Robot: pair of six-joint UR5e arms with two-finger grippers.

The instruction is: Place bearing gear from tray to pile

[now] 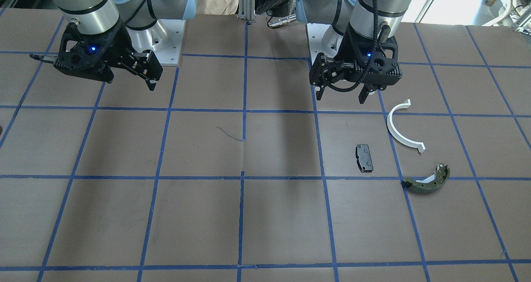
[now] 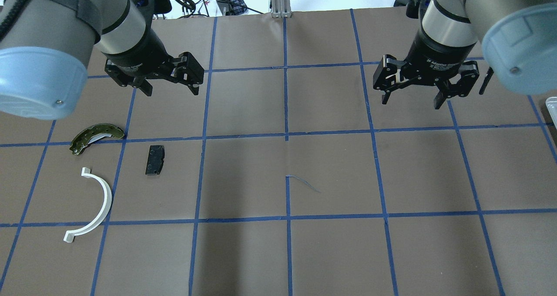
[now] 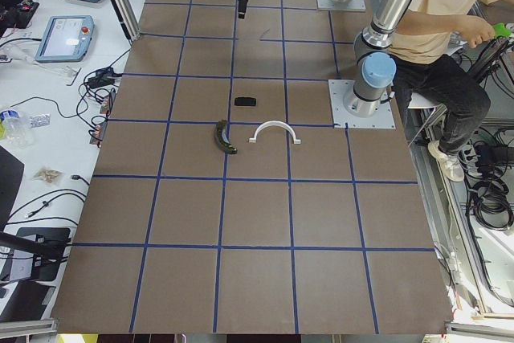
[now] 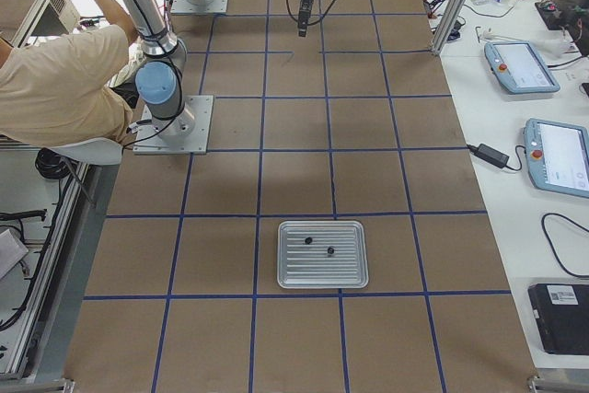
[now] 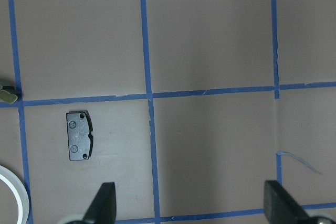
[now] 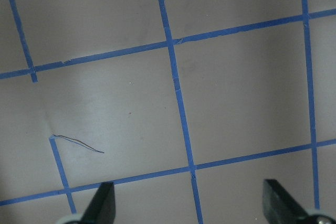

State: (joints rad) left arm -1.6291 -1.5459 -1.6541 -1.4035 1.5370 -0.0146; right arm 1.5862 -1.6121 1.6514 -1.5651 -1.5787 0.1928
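The pile lies on the brown mat on my left side: a black pad (image 2: 154,159), a white half-ring (image 2: 93,204) and an olive brake shoe (image 2: 95,135). They also show in the front view as pad (image 1: 364,158), half-ring (image 1: 400,128) and shoe (image 1: 427,182). My left gripper (image 2: 171,91) hangs open and empty above the mat, just beyond the pad (image 5: 79,136). My right gripper (image 2: 411,102) is open and empty over bare mat. The metal tray (image 4: 287,264) holds two small dark parts (image 4: 308,243), too small to tell which is the bearing gear.
The tray's corner (image 2: 551,101) peeks in at the overhead view's right edge. A seated operator (image 3: 450,6) is beside the arm bases. A side bench with tablets (image 3: 64,38) and cables runs along the far table edge. An aluminium post (image 2: 280,0) stands there.
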